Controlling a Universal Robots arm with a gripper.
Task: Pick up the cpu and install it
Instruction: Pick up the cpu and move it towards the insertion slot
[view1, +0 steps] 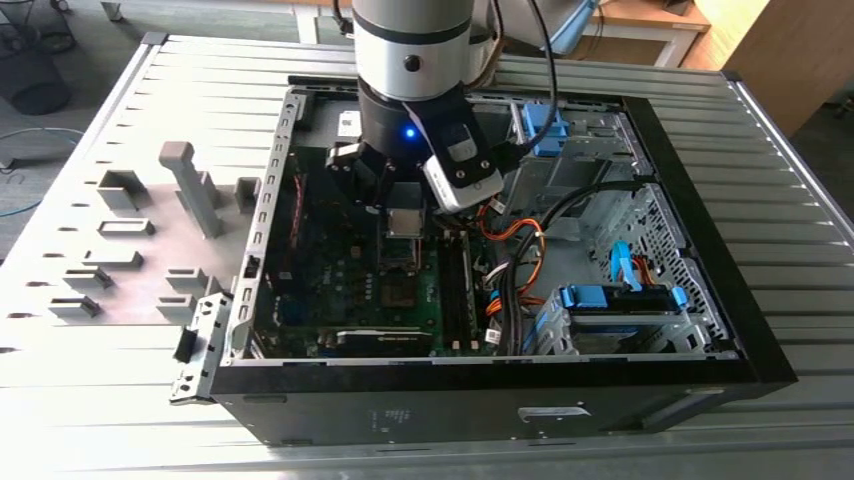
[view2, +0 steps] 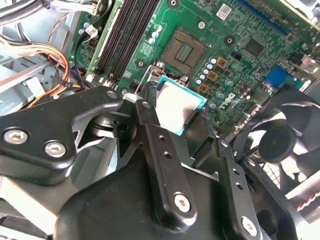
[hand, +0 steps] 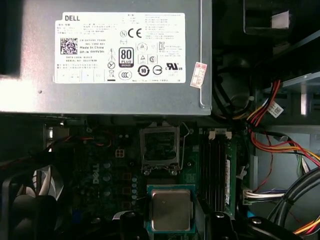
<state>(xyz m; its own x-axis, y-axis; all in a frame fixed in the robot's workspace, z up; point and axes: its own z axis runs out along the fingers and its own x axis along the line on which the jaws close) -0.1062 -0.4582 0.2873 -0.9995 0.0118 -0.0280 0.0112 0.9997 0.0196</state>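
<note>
My gripper (view2: 179, 114) is shut on the cpu (view2: 181, 106), a thin square chip with a silvery metal top and a green-edged rim, pinched at two opposite edges between the black fingers (view2: 150, 107). It hangs a little above the green motherboard, short of the open socket (view2: 185, 50), whose frame stands raised. The first wrist view has the cpu (hand: 171, 210) just below the empty socket (hand: 160, 145) in the picture. In the exterior view the gripper (view1: 403, 218) reaches down into the open computer case (view1: 481, 385) with the cpu (view1: 404, 222) at its tip.
A grey power supply (hand: 100, 55) sits beyond the socket. Memory slots (view2: 125, 35) run beside it, and a black fan (view2: 280, 135) is close to the fingers. Orange and black cables (view1: 521, 240) cross the case. Grey holder blocks (view1: 187, 190) stand on the table outside.
</note>
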